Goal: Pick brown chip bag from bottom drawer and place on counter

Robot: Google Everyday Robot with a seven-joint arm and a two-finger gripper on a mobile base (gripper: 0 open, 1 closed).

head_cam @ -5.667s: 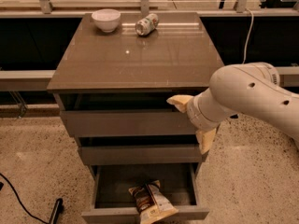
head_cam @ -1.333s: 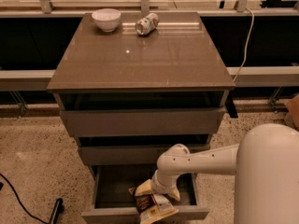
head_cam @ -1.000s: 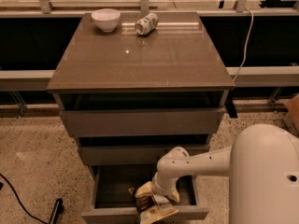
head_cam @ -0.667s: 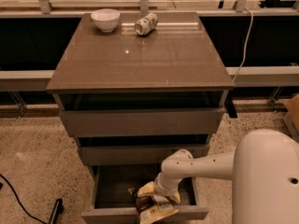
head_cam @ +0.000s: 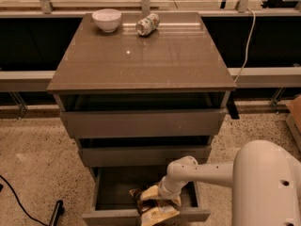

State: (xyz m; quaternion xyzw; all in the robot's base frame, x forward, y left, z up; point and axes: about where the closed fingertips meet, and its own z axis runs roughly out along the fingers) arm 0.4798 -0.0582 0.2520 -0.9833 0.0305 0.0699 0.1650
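Note:
The bottom drawer (head_cam: 113, 216) is pulled open, below two wider grey drawers. The brown chip bag (head_cam: 155, 213) lies inside it at the front, with its dark brown top (head_cam: 138, 193) to the left and its pale cream part hanging over the drawer's front edge. My gripper (head_cam: 162, 195) reaches into the drawer from the right and sits low, right on top of the bag's middle. The white arm (head_cam: 211, 173) runs from the lower right. The counter (head_cam: 141, 60) is the glossy grey-brown top of the cabinet.
A white bowl (head_cam: 106, 19) and a printed drink can (head_cam: 147, 24) lying on its side are at the counter's back edge. The top drawer (head_cam: 141, 121) and middle drawer (head_cam: 141, 154) stand slightly open. A black cable (head_cam: 19, 201) lies on the speckled floor at the left.
The arm came down from beside the cabinet into the bottom drawer. Over the last second the gripper edged a little right and lower onto the chip bag, which stayed in place.

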